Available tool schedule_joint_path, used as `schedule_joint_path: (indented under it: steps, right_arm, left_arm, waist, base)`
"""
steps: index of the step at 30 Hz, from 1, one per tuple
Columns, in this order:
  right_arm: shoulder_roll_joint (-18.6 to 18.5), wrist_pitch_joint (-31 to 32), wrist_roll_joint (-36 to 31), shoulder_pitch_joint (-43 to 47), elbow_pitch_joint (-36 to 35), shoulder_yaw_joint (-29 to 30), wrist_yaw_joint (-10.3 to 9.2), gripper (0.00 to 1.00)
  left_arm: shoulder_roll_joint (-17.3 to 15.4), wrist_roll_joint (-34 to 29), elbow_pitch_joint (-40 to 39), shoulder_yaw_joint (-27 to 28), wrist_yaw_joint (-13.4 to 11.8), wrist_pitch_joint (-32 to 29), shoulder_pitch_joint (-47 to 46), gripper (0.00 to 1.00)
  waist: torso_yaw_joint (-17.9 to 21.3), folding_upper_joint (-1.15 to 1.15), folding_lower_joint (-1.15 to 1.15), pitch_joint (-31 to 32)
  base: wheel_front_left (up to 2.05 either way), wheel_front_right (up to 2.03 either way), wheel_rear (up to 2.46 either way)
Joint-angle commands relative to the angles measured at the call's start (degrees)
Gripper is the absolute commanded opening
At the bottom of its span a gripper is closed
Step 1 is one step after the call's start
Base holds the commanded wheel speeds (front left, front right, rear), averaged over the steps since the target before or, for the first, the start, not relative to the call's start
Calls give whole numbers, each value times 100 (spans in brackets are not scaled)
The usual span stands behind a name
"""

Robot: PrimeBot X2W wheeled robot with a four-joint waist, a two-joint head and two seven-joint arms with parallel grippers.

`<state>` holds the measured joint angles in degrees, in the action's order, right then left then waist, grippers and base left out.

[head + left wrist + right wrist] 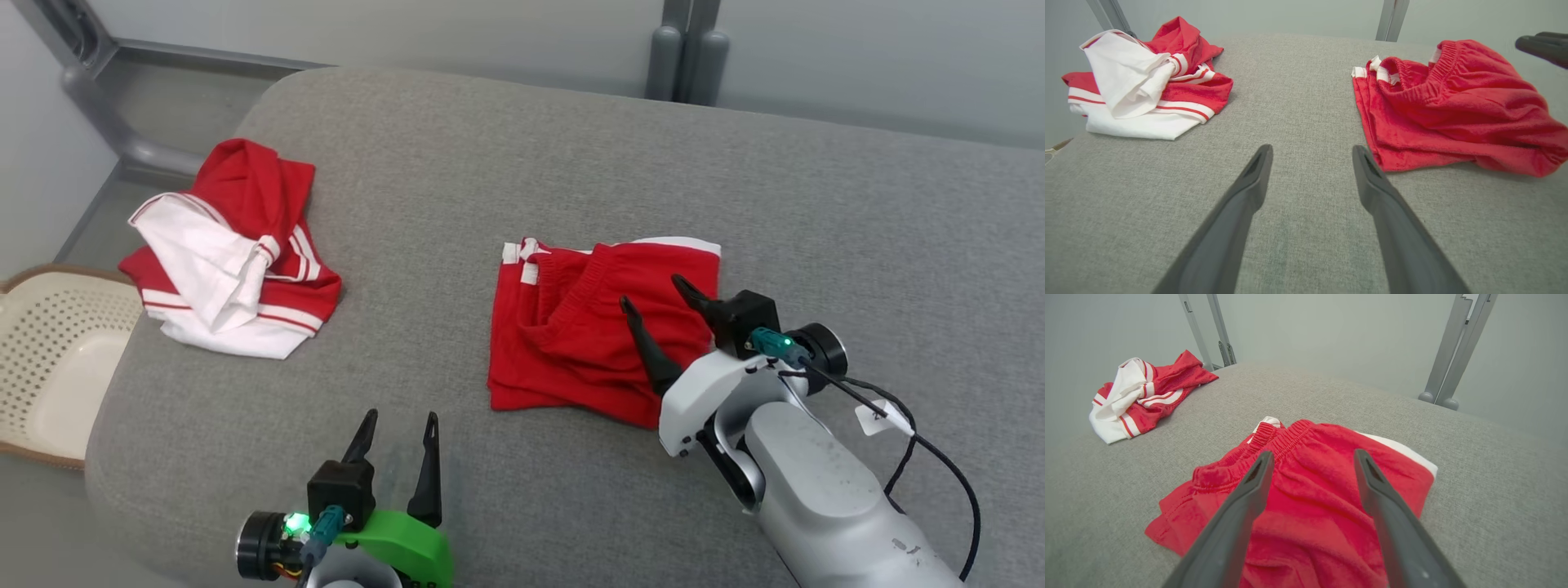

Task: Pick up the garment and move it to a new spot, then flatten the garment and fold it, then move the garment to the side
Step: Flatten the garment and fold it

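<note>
**Right gripper (651,290).** Jaws fully released, nothing between them. Both fingers hang over the red shorts (588,327), with the tips aimed toward the elastic waistband. Red cloth lies directly beneath and ahead of both tips. I cannot tell whether either tip touches it.

**Left gripper (402,416).** Jaws also released and empty. Bare grey cushion (506,163) lies between the fingers and ahead of them. The near corner of the shorts sits just beside the tip of the finger closer to my right arm.

**Other items.** A crumpled red-and-white garment (237,253) lies well ahead of my left jaws and to their outer side, near the cushion's edge. A perforated basket (57,359) sits lower, beyond that edge.

**Reason for this arrangement.**
- The shorts rest in stacked layers with their side edges roughly aligned. I judge them folded at least once, though they are wrinkled.
- My right jaws are spread over the cloth so that a downward move can straddle a pinch of fabric.
- My left jaws wait on bare cushion, clear of the layers so they are not disturbed, and close enough to take the near corner.

**Caution.** A one-sided lift may let the layers slide apart.
</note>
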<state>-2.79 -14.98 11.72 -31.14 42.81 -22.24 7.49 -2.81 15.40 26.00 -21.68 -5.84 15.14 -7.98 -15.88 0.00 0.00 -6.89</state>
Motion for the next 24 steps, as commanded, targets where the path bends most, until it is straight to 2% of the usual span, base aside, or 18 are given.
schedule_joint_path:
  steps: [1,9,15,21,22,24]
  right_arm:
    - [-25,-5,45,-160,157,-22,0,100]
    - [-25,-18,-87,-631,941,-9,0,100]
    - [-25,-24,-444,-832,1044,173,0,100]
    - [-24,-22,-467,-920,1280,157,0,98]
    - [-24,-22,-459,-943,1321,149,0,91]
    - [-23,-23,-453,-987,1389,125,0,42]
  left_arm:
    - [-18,61,-32,-48,-32,-2,-86,100]
    - [-17,159,-82,-225,-121,-2,-106,100]
    - [-17,207,-138,-275,-179,-2,-158,100]
    - [-17,291,-169,-380,-203,-2,-212,100]
    - [-17,305,-173,-393,-210,-2,-223,100]
    - [-17,332,-187,-429,-229,-2,-237,100]
  waist:
    - [-310,0,0,-171]
    - [-594,0,0,-364]
    - [-655,0,0,-470]
    - [-715,0,0,-534]
    - [-727,0,0,-545]
    - [-754,0,0,-573]
  base:
    - [0,0,0]
    - [0,0,0]
    - [0,0,0]
    - [0,0,0]
    - [0,0,0]
    - [0,0,0]
